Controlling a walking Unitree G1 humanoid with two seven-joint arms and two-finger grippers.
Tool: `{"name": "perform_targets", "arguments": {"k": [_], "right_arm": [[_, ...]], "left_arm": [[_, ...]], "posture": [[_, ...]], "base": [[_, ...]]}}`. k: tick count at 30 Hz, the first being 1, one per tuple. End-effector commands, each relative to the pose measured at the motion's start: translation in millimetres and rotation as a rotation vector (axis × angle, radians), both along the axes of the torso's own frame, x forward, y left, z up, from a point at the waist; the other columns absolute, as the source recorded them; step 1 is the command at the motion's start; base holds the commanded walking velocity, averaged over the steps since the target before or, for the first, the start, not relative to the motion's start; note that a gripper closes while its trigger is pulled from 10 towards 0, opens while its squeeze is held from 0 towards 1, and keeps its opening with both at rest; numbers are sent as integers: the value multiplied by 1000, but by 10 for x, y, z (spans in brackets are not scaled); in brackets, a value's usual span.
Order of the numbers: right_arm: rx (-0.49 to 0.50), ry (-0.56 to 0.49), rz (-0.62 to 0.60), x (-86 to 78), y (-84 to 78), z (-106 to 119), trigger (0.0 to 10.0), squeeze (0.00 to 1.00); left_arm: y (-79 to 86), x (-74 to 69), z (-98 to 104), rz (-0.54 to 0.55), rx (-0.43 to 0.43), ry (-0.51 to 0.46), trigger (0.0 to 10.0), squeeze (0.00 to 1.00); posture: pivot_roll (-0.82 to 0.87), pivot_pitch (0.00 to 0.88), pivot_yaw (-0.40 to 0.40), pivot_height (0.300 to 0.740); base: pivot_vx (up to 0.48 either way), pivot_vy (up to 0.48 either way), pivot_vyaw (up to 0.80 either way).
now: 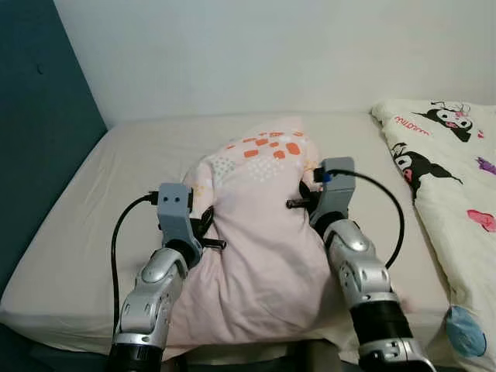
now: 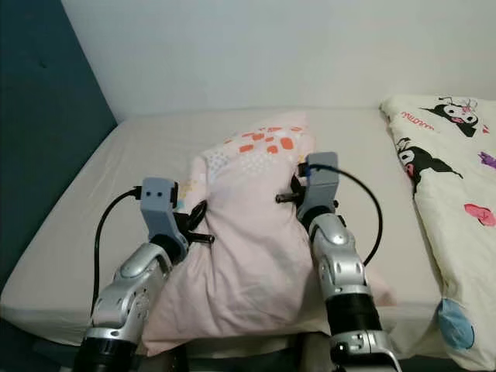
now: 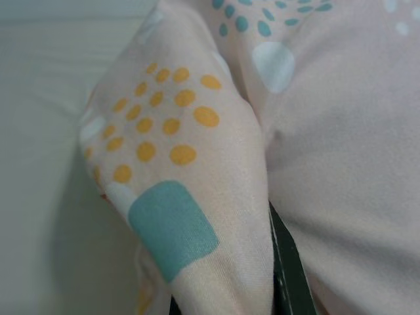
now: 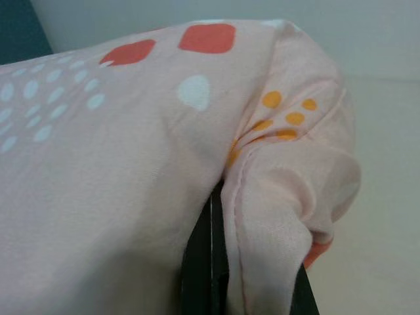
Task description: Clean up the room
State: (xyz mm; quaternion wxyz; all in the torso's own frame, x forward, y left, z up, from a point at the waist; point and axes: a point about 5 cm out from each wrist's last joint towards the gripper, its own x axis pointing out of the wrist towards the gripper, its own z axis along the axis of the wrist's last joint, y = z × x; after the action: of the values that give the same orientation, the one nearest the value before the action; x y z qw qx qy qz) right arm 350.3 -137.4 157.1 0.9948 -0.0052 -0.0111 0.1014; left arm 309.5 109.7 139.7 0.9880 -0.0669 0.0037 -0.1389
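the left tool (image 1: 208,232) pinches the pillow (image 1: 260,232) at its left edge, fingers closed on a fold of dotted cloth in the left wrist view. the pillow lies on the bed (image 1: 93,201), its long axis running away from the robot toward the wall, near end by the mattress edge. the right tool (image 1: 304,198) clamps the right edge a little farther up, probably on the seam. a cartoon-print quilt (image 1: 453,178) lies to the right, well apart.
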Motion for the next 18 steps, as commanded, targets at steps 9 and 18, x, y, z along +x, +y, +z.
{"name": "perform_targets", "arguments": {"k": [9,18], "right_arm": [[-29,-97,18,-95,178,38,10000,0],[-59,-92,15,-132,184,-26,10000,0]], "left_arm": [[-10,-61,108,53,72,-108,10000,0],[-5,-90,156,64,84,-157,10000,0]], "posture": [[47,12,-3,607],[46,17,-3,642]], "base": [[0,0,0],[0,0,0]]}}
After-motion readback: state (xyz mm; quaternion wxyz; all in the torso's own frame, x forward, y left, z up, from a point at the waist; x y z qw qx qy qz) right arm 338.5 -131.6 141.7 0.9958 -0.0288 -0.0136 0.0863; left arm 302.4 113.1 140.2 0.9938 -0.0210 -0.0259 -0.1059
